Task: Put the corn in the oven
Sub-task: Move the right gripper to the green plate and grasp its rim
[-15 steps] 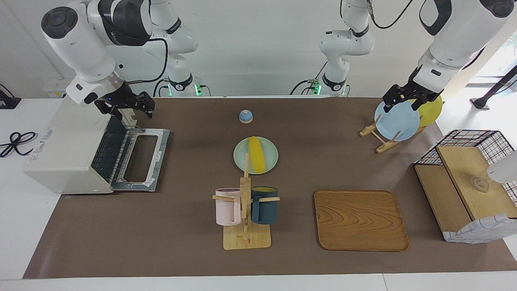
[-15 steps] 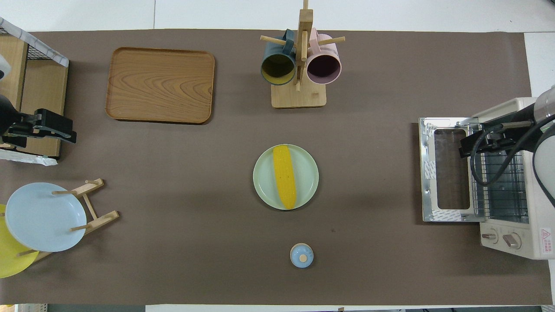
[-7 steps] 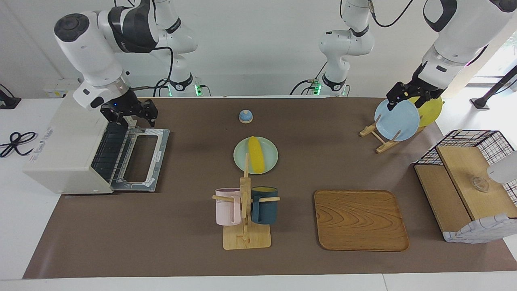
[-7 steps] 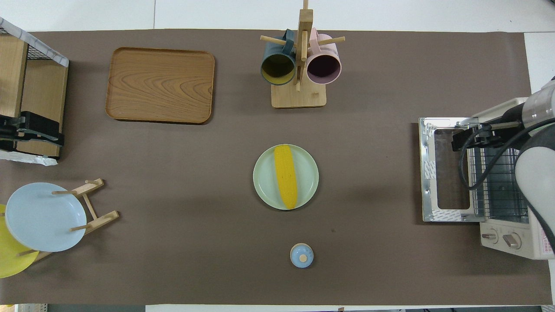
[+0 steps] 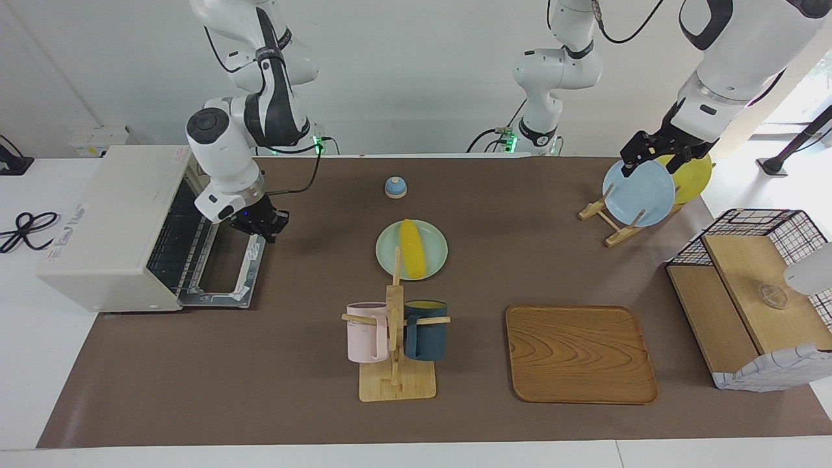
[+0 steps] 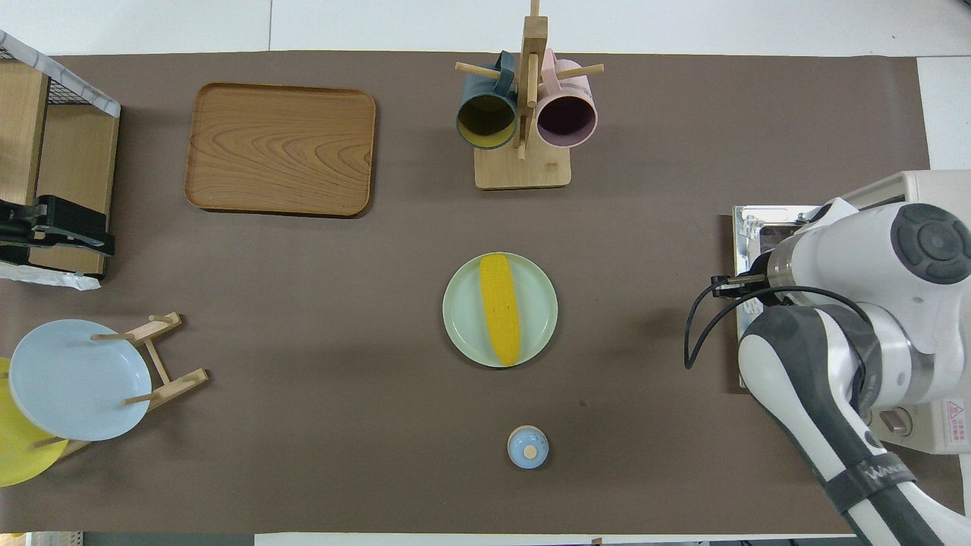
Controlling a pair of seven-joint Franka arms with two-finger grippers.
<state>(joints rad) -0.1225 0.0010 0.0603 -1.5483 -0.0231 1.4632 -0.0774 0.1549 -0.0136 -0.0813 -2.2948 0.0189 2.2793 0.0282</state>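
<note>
The corn (image 5: pixel 413 247) lies on a pale green plate (image 5: pixel 390 257) at the table's middle; it also shows in the overhead view (image 6: pixel 499 307). The oven (image 5: pixel 110 214) stands at the right arm's end with its door (image 5: pixel 218 300) dropped open and the wire rack (image 5: pixel 175 247) showing. My right gripper (image 5: pixel 260 224) hangs low over the door's outer edge, apart from the corn; in the overhead view the arm covers most of it (image 6: pixel 732 284). My left gripper (image 5: pixel 656 156) waits open and empty in the air by the plate rack.
A small blue bell (image 5: pixel 395 187) sits nearer the robots than the corn's plate. A mug stand (image 5: pixel 395 338) with two mugs and a wooden tray (image 5: pixel 580 354) lie farther out. A rack holds a blue plate (image 5: pixel 638 194) and a yellow plate (image 5: pixel 692 177). A wire basket (image 5: pixel 754 221) stands at the left arm's end.
My right gripper has come down from the top of the oven's mouth and moved toward the table's middle, to the door's outer edge. The left gripper has hardly moved.
</note>
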